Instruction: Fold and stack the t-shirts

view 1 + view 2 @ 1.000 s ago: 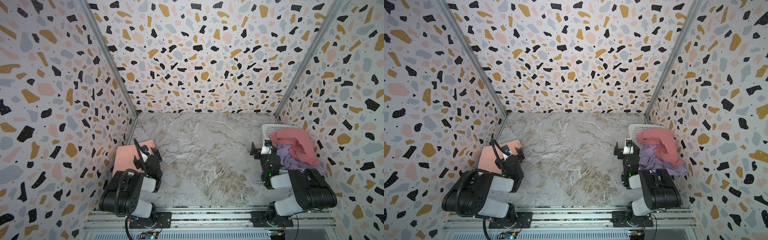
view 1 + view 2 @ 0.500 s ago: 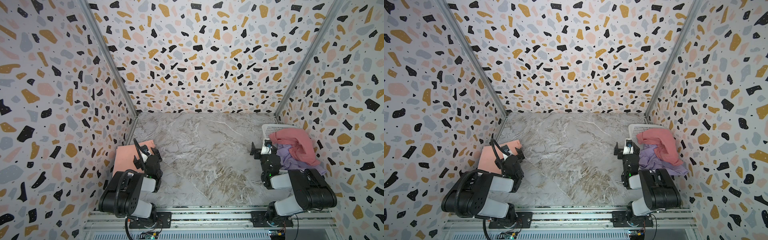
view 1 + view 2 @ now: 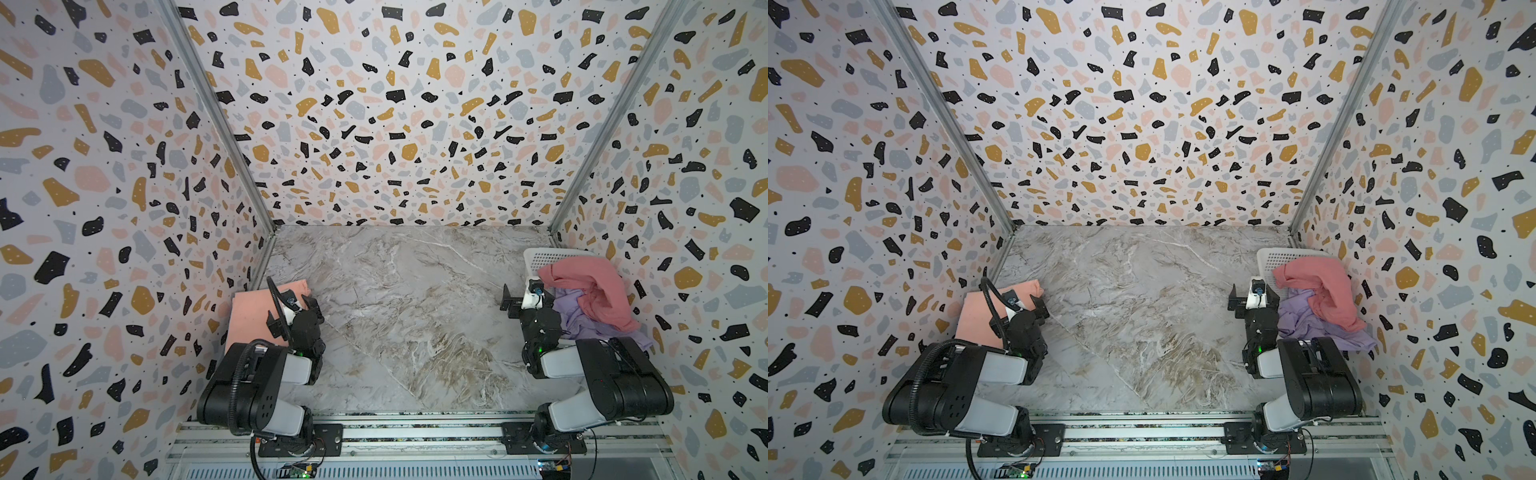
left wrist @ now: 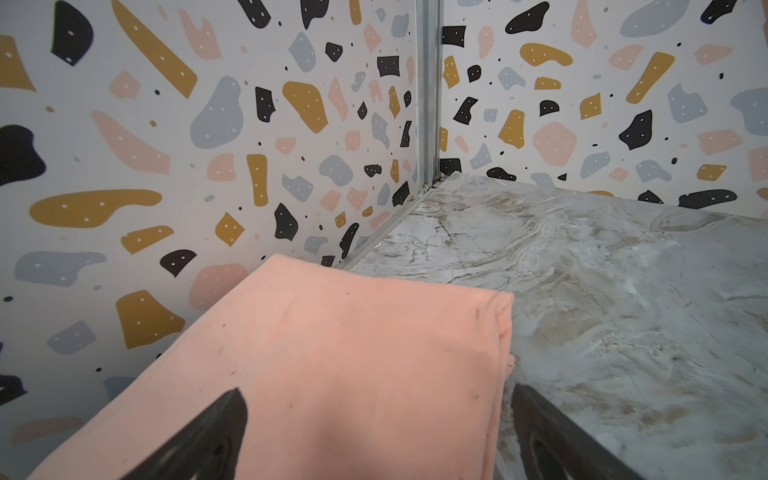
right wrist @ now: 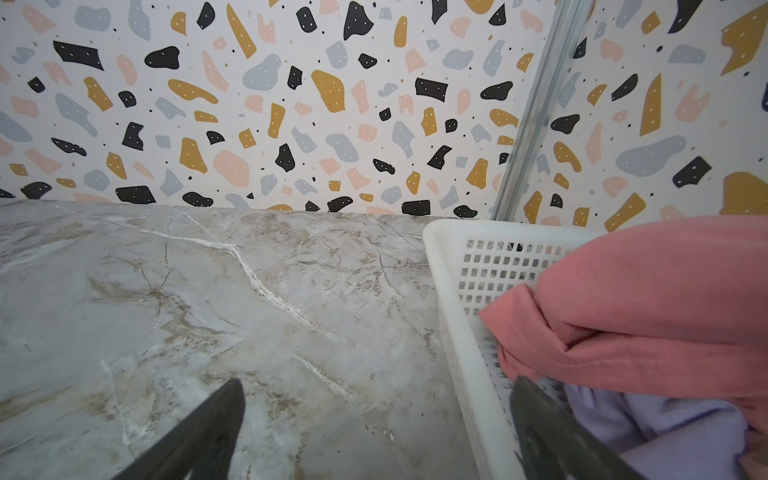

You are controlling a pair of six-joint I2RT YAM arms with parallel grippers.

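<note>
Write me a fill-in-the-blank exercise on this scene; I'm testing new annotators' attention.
1. The folded peach t-shirt lies on the ____ side of the marble table.
2. The perforated basket, holding the dusty-rose t-shirt over the lavender t-shirt, is coloured ____.
3. The left hand and the right hand are both ____ and hold nothing.
Missing words: left; white; open.

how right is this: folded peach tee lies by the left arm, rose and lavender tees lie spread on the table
Not quite: the rose tee and lavender tee are heaped in the white basket, not spread on the table, as the right wrist view shows. The rest holds.
</note>
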